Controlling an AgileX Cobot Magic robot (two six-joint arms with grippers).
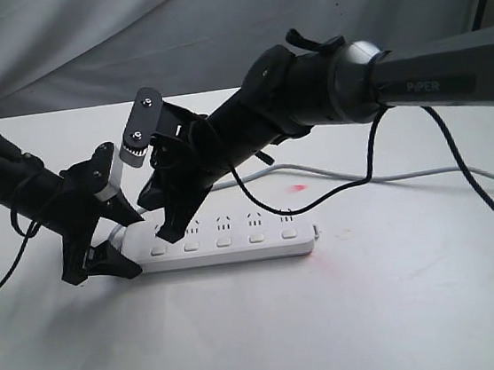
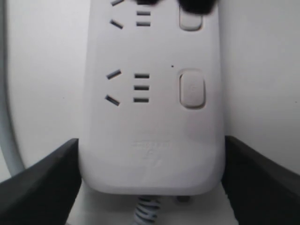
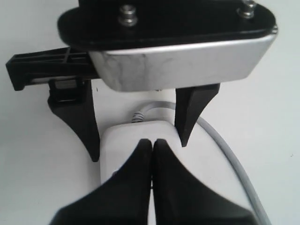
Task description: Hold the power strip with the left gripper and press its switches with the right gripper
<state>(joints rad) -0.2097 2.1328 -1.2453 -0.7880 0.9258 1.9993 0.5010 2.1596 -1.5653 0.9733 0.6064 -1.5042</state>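
The strip (image 1: 227,245) is lying flat on the counter (image 1: 378,313). Its cord (image 2: 145,208) end is being clamped across the width by the left end effector (image 1: 131,245), one jaw against each long edge. The right end effector (image 1: 171,235) is being carried empty, its jaws pressed together to serve as a single blunt tip. That tip is being set on the second switch (image 2: 190,21) from the cord end. Whether the switch is being fully depressed cannot be told. The first switch (image 2: 192,88) is lying uncovered.

The press is judged to be done best with the tip being centred on the switch and driven straight down. Any sideways push is likely to be levering the strip out of the clamp, so the left grip is being relied on to stay firm.
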